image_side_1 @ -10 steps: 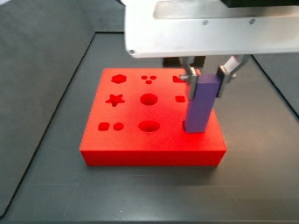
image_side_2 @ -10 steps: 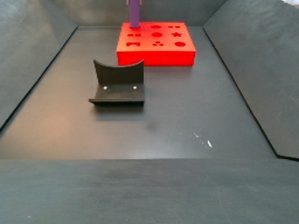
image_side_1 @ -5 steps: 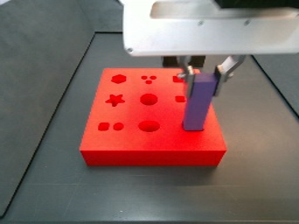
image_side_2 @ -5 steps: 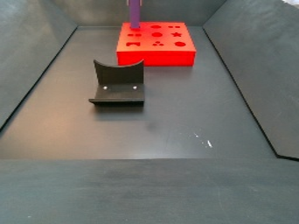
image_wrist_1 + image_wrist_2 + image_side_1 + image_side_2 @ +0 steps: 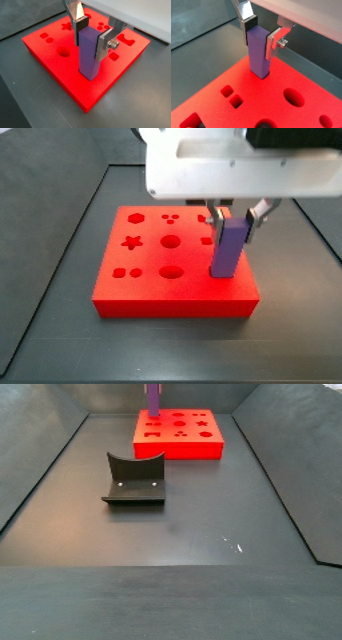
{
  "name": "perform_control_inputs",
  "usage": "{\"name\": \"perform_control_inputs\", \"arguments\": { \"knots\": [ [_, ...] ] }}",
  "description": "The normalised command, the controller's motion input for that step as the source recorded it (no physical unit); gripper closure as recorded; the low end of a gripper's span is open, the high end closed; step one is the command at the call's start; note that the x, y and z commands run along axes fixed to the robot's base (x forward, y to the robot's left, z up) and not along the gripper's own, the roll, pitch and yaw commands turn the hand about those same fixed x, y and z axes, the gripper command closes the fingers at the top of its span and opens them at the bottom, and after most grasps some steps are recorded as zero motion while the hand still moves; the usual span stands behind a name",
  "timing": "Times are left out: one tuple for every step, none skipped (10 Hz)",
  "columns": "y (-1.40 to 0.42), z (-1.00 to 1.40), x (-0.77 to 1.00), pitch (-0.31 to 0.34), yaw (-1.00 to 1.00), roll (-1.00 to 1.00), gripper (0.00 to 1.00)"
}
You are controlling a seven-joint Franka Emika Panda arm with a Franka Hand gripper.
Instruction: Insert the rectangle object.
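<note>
The rectangle object (image 5: 90, 55), a slim purple block, stands upright with its lower end in a hole near one edge of the red board (image 5: 53, 65). It also shows in a wrist view (image 5: 260, 55) and in both side views (image 5: 229, 250) (image 5: 154, 398). My gripper (image 5: 91, 36) is above the board, its two fingers pressed on opposite sides of the block's top, shut on it; it also shows in a wrist view (image 5: 262, 36) and in a side view (image 5: 238, 214). The red board (image 5: 160, 293) has several shaped holes.
The dark fixture (image 5: 134, 480) stands on the grey floor in front of the red board (image 5: 181, 447). Dark sloping walls bound the floor on both sides.
My gripper has come down slightly with the purple block, which sits a little lower in the board. The board and fixture have not moved.
</note>
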Motion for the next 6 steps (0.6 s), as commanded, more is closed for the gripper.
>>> {"name": "perform_control_inputs", "arguments": {
  "knots": [
    [-0.03,-0.61,0.31,0.024,0.0,0.26,1.0],
    [-0.05,-0.57,0.24,0.011,0.0,0.26,1.0],
    [-0.05,-0.55,0.18,0.0,-0.01,0.26,1.0],
    [-0.06,-0.54,0.17,0.0,-0.02,0.24,1.0],
    [-0.01,-0.29,0.11,0.01,-0.04,0.15,1.0],
    [0.0,0.0,0.0,0.0,0.0,0.0,1.0]
  ]
}}
